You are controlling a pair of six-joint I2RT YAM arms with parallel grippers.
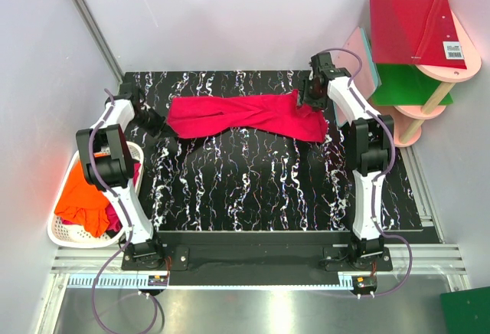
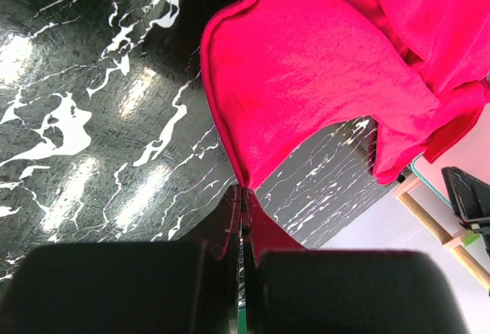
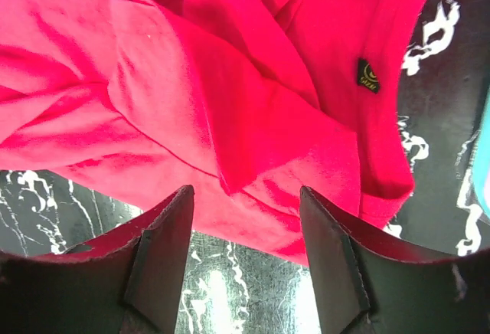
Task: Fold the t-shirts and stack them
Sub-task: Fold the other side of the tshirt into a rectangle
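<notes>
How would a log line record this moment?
left gripper: jaws shut on crimson t-shirt; right gripper: jaws open over it; orange t-shirt: in basket

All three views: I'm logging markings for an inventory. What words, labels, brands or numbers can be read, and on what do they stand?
Barcode sticker on the red board: bars visible, digits too small to read.
Black tag on the shirt: a yellowish mark, too blurred to read.
Ticked strip at the near edge: tick marks only, no readable numbers.
No other text is visible.

Left arm [image 1: 129, 210] and right arm [image 1: 366, 196] — white links, black joints, grey-purple cables, black end effector fingers [image 3: 164, 250]
</notes>
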